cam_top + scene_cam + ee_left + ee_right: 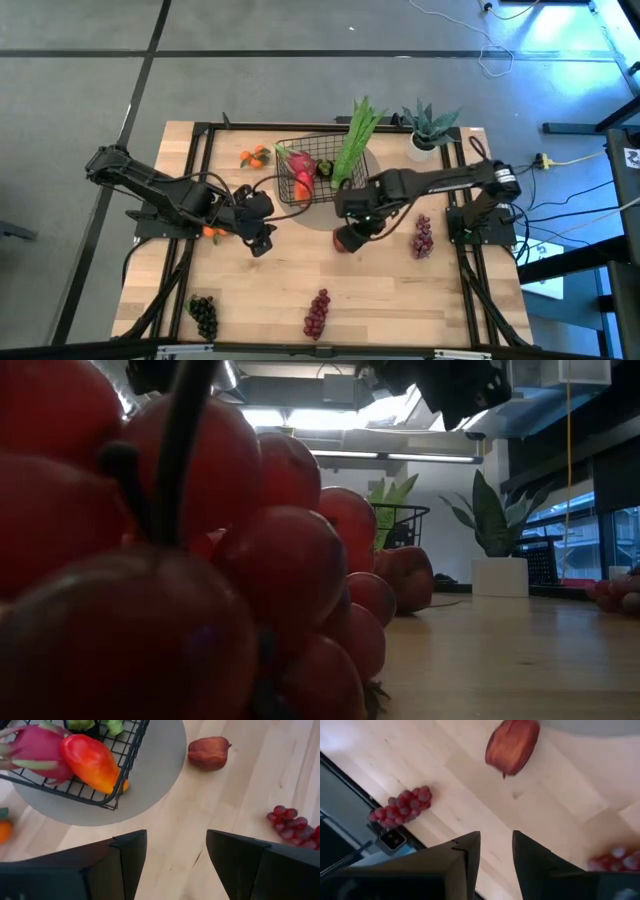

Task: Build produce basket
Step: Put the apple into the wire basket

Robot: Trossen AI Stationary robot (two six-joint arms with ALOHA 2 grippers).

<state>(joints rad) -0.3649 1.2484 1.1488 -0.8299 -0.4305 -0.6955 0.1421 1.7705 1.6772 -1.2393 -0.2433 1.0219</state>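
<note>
The black wire basket [308, 172] stands on a round grey mat [322, 212] at the table's far middle. It holds a pink dragon fruit [35, 750], a red-orange mango [92, 762] and a long green stalk [355, 140] that leans over its far rim. A red round fruit [347, 241] lies on the table by the mat's near edge. My right gripper [496, 837] hangs open above the table just short of this fruit [512, 747], nothing between its fingers. My left gripper [176, 837] stands open and empty, left of the mat [160, 765].
Red grape bunches lie at the right [423, 236] and near the front edge [317, 312]; dark grapes [204, 316] lie front left. Small oranges [255, 155] lie left of the basket, and more oranges lie under my left arm. A potted plant [428, 128] stands far right.
</note>
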